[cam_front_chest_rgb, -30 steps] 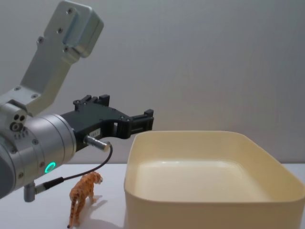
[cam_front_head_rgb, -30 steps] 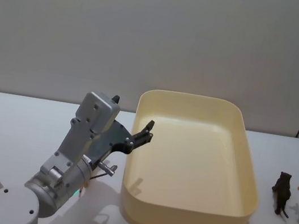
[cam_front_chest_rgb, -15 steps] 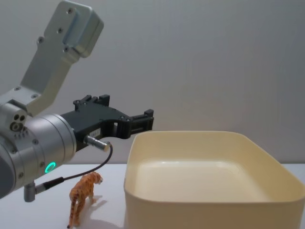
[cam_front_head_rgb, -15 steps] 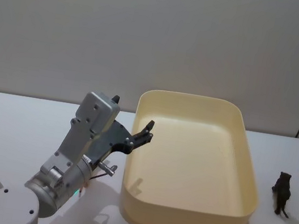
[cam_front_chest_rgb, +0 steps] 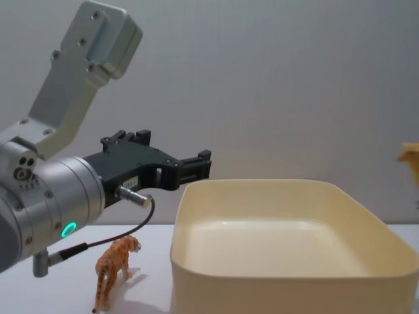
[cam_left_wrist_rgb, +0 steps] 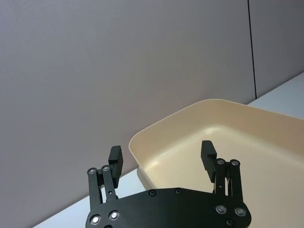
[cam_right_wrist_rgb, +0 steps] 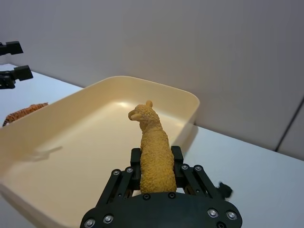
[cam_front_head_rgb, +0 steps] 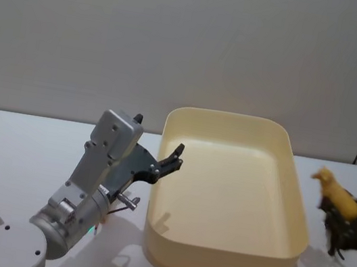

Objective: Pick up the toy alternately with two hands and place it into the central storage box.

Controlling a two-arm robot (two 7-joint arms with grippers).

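- The left gripper [cam_left_wrist_rgb: 161, 156] is holding its two black fingers [cam_left_wrist_rgb: 116, 159] wide apart, with nothing between them.
- The fingers are extending from a black plate with round pivot screws.
- The box [cam_left_wrist_rgb: 256, 142] is sitting beyond the fingertips, apart from them, with one rounded corner turned toward the gripper.
- The box's cream inside is lying bare, with light reflecting off its floor.
- The white table [cam_left_wrist_rgb: 285, 92] is bearing the box.
- A grey wall [cam_left_wrist_rgb: 118, 71] is rising behind, with a dark vertical seam [cam_left_wrist_rgb: 251, 47] running down it.
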